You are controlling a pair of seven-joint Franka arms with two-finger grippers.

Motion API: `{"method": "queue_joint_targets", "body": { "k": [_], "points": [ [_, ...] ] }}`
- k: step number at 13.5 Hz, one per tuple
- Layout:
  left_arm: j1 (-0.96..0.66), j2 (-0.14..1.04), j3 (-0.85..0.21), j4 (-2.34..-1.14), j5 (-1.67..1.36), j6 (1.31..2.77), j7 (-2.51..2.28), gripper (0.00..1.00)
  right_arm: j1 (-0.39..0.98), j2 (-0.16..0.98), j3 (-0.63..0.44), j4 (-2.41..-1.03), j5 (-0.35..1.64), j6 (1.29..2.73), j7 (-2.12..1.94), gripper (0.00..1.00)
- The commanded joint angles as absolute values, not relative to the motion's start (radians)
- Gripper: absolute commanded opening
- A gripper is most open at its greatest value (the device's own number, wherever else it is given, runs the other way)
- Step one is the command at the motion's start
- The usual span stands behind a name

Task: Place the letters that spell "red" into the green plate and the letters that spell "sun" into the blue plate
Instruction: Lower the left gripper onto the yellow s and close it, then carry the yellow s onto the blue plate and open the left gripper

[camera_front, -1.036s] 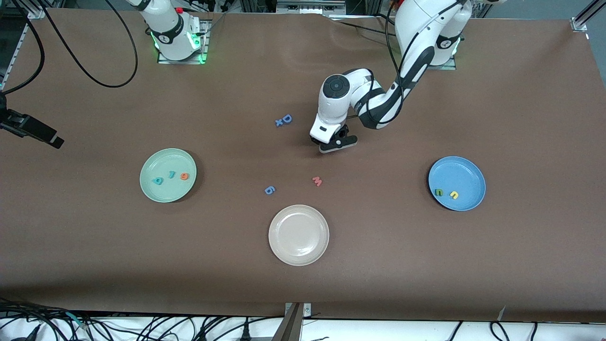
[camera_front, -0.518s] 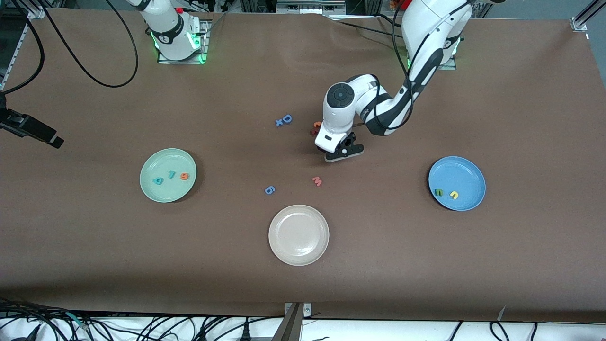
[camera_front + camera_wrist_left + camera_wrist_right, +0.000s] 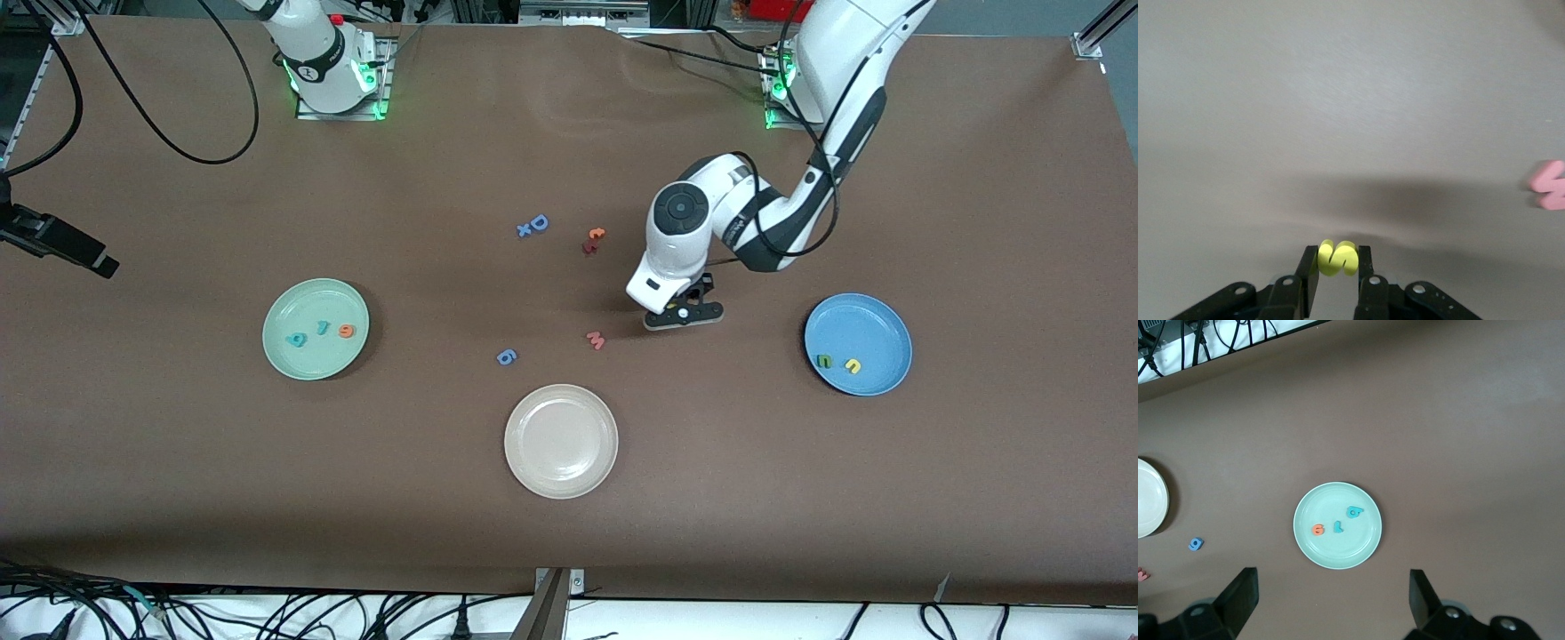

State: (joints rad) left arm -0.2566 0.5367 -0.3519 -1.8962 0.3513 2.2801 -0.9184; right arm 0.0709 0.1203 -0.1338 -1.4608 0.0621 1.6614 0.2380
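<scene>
You are on the last letter: "r", "e" and "d" already lie in the green plate (image 3: 316, 329), "u" and "n" in the blue plate (image 3: 858, 344). Your left gripper (image 3: 1337, 275) is clamped on the yellow "s" (image 3: 1337, 258), in the air over bare table between the pink "w" (image 3: 596, 340) and the blue plate. Carry it toward the left arm's end, over that plate, then release. Your right gripper (image 3: 1331, 600) waits, fingers apart, high above the green plate.
</scene>
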Motion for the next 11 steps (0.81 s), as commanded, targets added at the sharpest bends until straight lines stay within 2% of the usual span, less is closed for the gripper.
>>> {"method": "queue_joint_targets", "body": {
  "k": [1, 6, 11],
  "points": [
    [-0.169, 0.480, -0.362, -1.908, 0.367, 2.208, -0.739, 0.09, 0.069, 0.100, -0.132, -1.482, 0.048, 1.660, 0.232, 1.00],
    [0.038, 0.439, -0.360, -1.907, 0.298, 2.117, -0.353, 0.09, 0.069, 0.100, -0.132, -1.483, 0.048, 1.663, 0.233, 1.00],
    [0.162, 0.451, -0.354, -1.899, 0.305, 2.115, -0.089, 0.09, 0.068, 0.100, -0.133, -1.483, 0.048, 1.655, 0.232, 1.00]
  ]
}}
